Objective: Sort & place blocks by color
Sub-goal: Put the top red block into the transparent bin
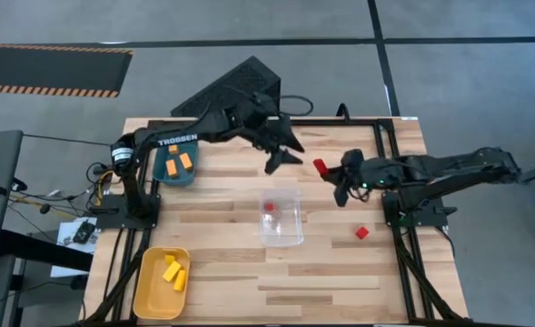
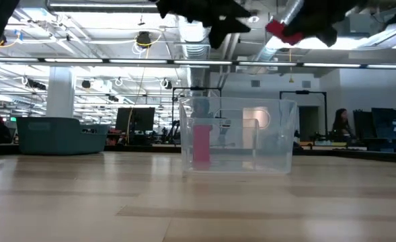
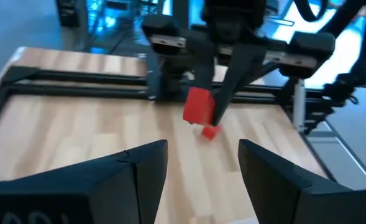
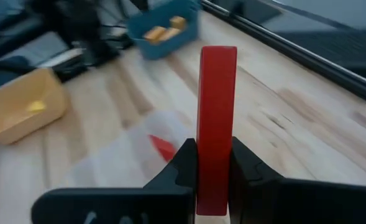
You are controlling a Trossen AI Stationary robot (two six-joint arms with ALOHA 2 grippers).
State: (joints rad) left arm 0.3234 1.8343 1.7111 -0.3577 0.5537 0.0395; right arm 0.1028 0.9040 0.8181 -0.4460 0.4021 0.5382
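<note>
While the right gripper (image 1: 326, 173) hangs above the table's far-middle boards, its fingers (image 4: 184, 163) are pinching a red bar (image 4: 216, 127) between them, and the low view shows that bar (image 2: 282, 31) well up in the air, higher than the clear plastic box (image 1: 282, 218). Over on the other side, the left gripper (image 1: 282, 154) is up there too, just beside the right one, fingers (image 3: 146, 174) spread wide with nothing between them, and its wrist camera looks straight at the held bar (image 3: 199, 106). Down in the clear box sits one red block (image 1: 269, 207), showing pinkish through the wall at table level. Out on the bare wood, near the right arm's base, lies a small red cube (image 1: 361, 232), apart from everything else. At the far left, the blue tray (image 1: 176, 173) holds orange blocks (image 1: 178, 163). At the near left corner, the yellow tray (image 1: 149, 289) has yellow blocks (image 1: 174, 272) lying together inside it.
</note>
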